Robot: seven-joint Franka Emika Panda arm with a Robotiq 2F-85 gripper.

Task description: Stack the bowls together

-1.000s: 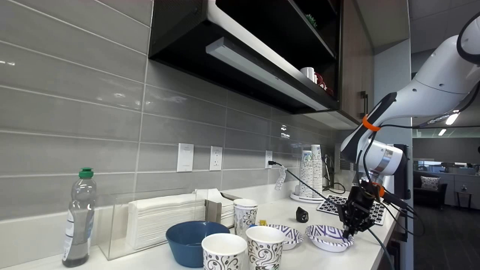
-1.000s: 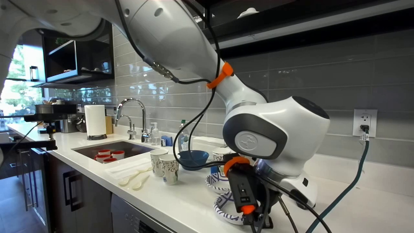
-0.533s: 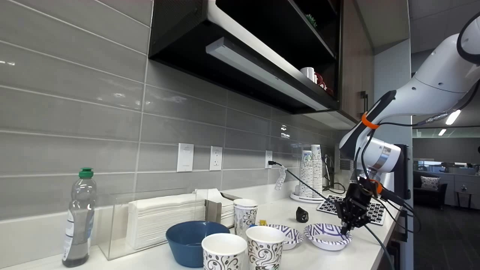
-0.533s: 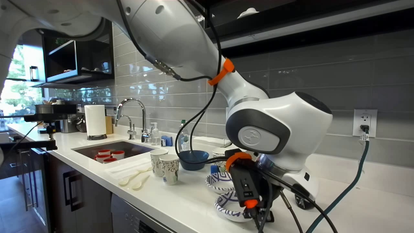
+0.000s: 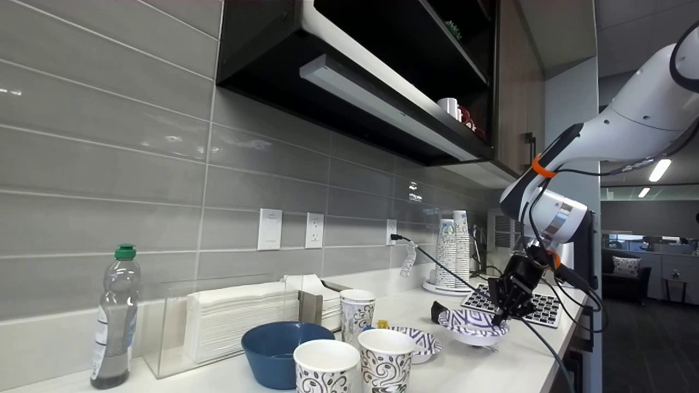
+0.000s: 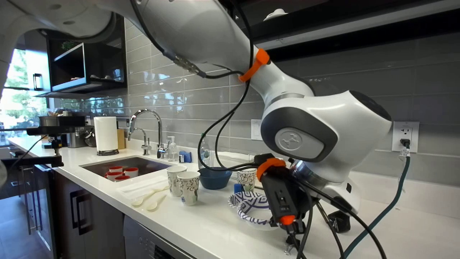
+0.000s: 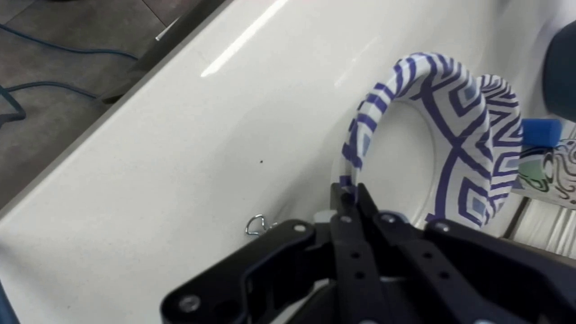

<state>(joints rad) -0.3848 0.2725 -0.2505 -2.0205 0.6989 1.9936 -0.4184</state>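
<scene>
we see the pincer (image 7: pixel 352 189) clenched on the rim of a shallow white bowl (image 7: pixel 407 144) with dark blue patterning, one finger (image 7: pixel 337 198) outside its wall and the other inside. in an exterior view this held bowl hangs just above the desk (image 5: pixel 486 379), and the matching bowl (image 5: pixel 423 345), patterned alike, stands upright on it nearby, the two being apart there; in the wrist view the held bowl covers part of the matching bowl. we notice a small bent wire piece (image 7: pixel 263 220) near the pincer, though we cannot tell what it rests on. in an exterior view a small black object (image 5: pixel 438 310) is partly hidden by the held bowl. beyond the matching bowl we make out a swirl-patterned paper cup (image 6: pixel 246 180) with a short blue cylinder (image 6: pixel 238 188) just beside it, two more swirl-patterned cups (image 6: pixel 188 189) close together, and a deep plain blue bowl (image 5: pixel 278 355) near them. behind that blue bowl we find white napkins (image 5: pixel 240 319) in a clear holder (image 5: pixel 154 349), with a green-capped clear bottle (image 5: pixel 116 322) just past its end. two tall stacks of paper cups (image 5: pixel 448 254) rise by the tiled wall (image 5: pixel 109 136). in an exterior view we also see pale spoons (image 6: pixel 155 204) lying on the desk, and red-and-white mugs (image 6: pixel 131 172) sitting in the sink (image 6: pixel 149 163) beside a curved faucet (image 6: pixel 160 135).
</scene>
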